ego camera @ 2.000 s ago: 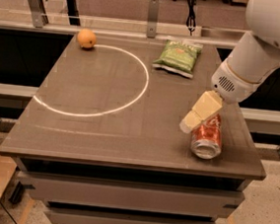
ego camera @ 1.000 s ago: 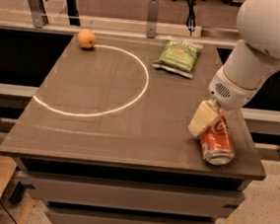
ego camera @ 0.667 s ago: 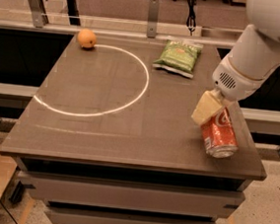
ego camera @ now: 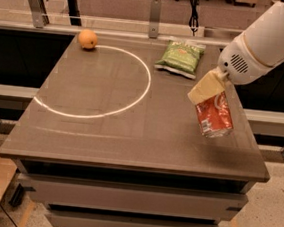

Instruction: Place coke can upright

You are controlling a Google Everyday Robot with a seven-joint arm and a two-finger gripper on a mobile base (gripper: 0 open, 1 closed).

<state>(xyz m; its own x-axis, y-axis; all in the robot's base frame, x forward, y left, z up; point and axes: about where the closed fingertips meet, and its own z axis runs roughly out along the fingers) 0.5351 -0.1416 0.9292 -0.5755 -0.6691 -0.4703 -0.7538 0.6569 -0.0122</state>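
The coke can (ego camera: 214, 115), red with white script and a silver end, hangs tilted above the right side of the table (ego camera: 130, 134), its silver bottom end pointing down and towards the front. My gripper (ego camera: 210, 92) comes in from the upper right on the white arm (ego camera: 267, 39) and is shut on the can's upper part. One cream-coloured finger (ego camera: 205, 86) lies across the can's left side. The other finger is hidden behind the can.
A green chip bag (ego camera: 181, 57) lies at the back of the table, just left of the arm. An orange fruit (ego camera: 87, 39) sits at the back left corner. A white circle line (ego camera: 97, 81) marks the tabletop. The table's right edge is close to the can.
The can was lying on the table near the right front under the gripper. The gripper has lifted it off the surface and swung its bottom end downward, moving up and slightly back.
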